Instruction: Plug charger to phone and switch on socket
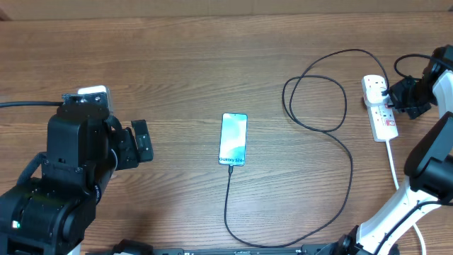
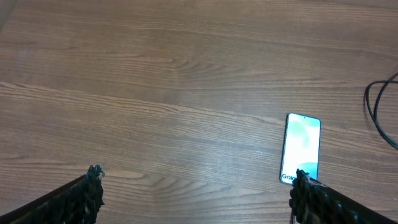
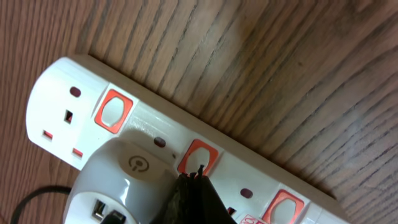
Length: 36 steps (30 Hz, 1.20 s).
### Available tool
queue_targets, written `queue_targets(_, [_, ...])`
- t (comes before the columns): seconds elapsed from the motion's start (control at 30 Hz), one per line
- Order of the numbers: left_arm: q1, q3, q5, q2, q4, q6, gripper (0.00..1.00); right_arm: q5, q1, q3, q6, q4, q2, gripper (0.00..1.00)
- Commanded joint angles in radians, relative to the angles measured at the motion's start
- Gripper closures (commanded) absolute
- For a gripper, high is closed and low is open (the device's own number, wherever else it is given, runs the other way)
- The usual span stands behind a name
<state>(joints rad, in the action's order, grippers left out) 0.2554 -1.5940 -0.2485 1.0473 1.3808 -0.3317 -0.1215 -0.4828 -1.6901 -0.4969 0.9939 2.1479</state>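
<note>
The phone (image 1: 233,139) lies face up mid-table with its light blue screen showing, and it also appears in the left wrist view (image 2: 301,148). The thin black charger cable (image 1: 350,170) runs from the phone's near end, loops right and back, and reaches the white socket strip (image 1: 383,122) at the far right. In the right wrist view a white adapter (image 3: 118,180) sits plugged into the strip (image 3: 68,81). My right gripper (image 3: 198,173) is shut, with its tip at a reddish switch (image 3: 199,154) beside the adapter. My left gripper (image 2: 199,193) is open and empty, left of the phone.
The strip's white cord (image 1: 393,166) runs toward the table's front edge beside my right arm's base. Other reddish switches (image 3: 113,110) show along the strip. My left arm's black body (image 1: 64,184) fills the front left.
</note>
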Motion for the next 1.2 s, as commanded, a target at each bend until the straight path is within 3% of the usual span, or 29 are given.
queue_targets(0.0, [0.006, 0.004, -0.013, 0.000, 0.000, 0.018, 0.00, -0.012, 0.021, -0.016, 0.008, -0.017, 0.033, 0.96])
queue_targets(0.27, [0.006, 0.004, -0.013, -0.006, 0.000, 0.018, 0.00, -0.036, 0.101, -0.016, 0.067, 0.034, 0.100, 0.96])
queue_targets(0.6, [0.006, 0.004, -0.013, -0.101, 0.000, 0.018, 0.00, 0.054, 0.106, -0.075, 0.078, 0.218, 0.020, 0.96])
queue_targets(0.77, [-0.034, 0.004, -0.013, -0.219, 0.000, 0.018, 0.00, 0.068, 0.077, -0.077, 0.049, 0.246, -0.146, 0.96])
queue_targets(0.97, [-0.198, 0.004, -0.013, -0.398, 0.000, 0.018, 0.00, -0.007, 0.056, -0.078, 0.049, 0.226, -0.457, 0.96])
queue_targets(1.17, [-0.291, 0.004, -0.014, -0.580, 0.005, 0.018, 0.00, -0.322, 0.011, -0.079, 0.032, -0.032, -0.804, 0.96])
